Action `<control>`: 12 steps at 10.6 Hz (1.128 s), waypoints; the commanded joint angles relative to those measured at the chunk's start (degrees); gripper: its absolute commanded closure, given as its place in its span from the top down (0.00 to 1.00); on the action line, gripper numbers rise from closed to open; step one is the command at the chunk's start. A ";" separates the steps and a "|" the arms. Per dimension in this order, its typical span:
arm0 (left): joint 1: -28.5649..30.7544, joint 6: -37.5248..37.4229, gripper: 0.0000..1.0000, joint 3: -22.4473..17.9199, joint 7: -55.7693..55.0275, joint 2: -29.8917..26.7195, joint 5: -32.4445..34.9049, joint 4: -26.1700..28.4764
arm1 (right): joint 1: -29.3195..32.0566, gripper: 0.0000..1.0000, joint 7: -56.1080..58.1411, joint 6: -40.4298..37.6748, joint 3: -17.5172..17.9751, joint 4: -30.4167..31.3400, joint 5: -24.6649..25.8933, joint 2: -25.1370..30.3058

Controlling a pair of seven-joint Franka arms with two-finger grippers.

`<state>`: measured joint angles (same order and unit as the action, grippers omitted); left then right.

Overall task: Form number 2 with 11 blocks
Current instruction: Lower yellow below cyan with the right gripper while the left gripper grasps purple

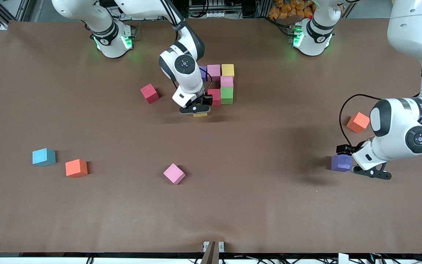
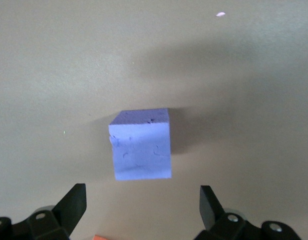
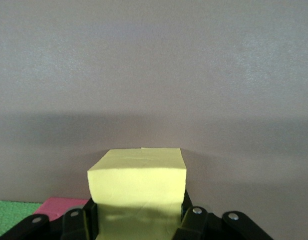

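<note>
The right pincer is clamped on a yellow block and hangs low over the table, just beside the red block and green block that end the half-built figure. That cluster also shows a purple, 2 pink and 1 more yellow block.

Risks, as I judge them: the held block sits close to the red one, so a skewed descent could shove the row out of line; it is gripped near 1 end, so it could twist on release.

The left pincer stands apart, hovering over a purple block; closing off-centre would push it away instead of catching it.

Loose blocks lie well apart from both pincers: red, light blue, 2 orange, pink. There are no containers here.
</note>
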<state>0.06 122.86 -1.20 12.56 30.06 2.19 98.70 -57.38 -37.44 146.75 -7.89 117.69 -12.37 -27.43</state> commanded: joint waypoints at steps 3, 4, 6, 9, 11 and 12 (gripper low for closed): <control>-1.82 1.67 1.00 -2.40 1.24 3.95 -0.08 -3.33 | -0.54 0.75 -1.06 0.12 -0.37 0.17 -0.02 -0.17; -1.82 2.37 1.00 -2.49 1.24 4.39 -0.08 -3.33 | -0.45 0.75 -1.06 0.12 -0.37 0.17 -0.11 -0.08; -1.99 2.64 1.00 -2.49 0.72 4.83 -0.17 -3.33 | -0.28 0.75 -1.06 0.12 -0.37 0.08 -0.02 0.01; -2.35 3.43 1.00 -2.57 0.54 5.71 -0.17 -3.34 | 0.25 0.75 -1.84 0.12 -0.37 0.08 -0.11 0.36; -2.35 4.57 1.00 -2.58 0.36 6.33 -0.17 -3.34 | 0.25 0.78 -3.60 0.12 -0.37 -0.10 -0.11 0.36; -2.43 5.10 1.00 -2.58 0.36 6.68 -0.25 -3.33 | 0.34 0.82 -3.61 0.12 -0.37 -0.10 -0.11 0.36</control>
<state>-1.57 127.01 -2.90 12.56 35.63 2.19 96.37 -57.33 -39.84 146.89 -8.40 117.57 -12.37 -27.57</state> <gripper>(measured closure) 0.000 0.211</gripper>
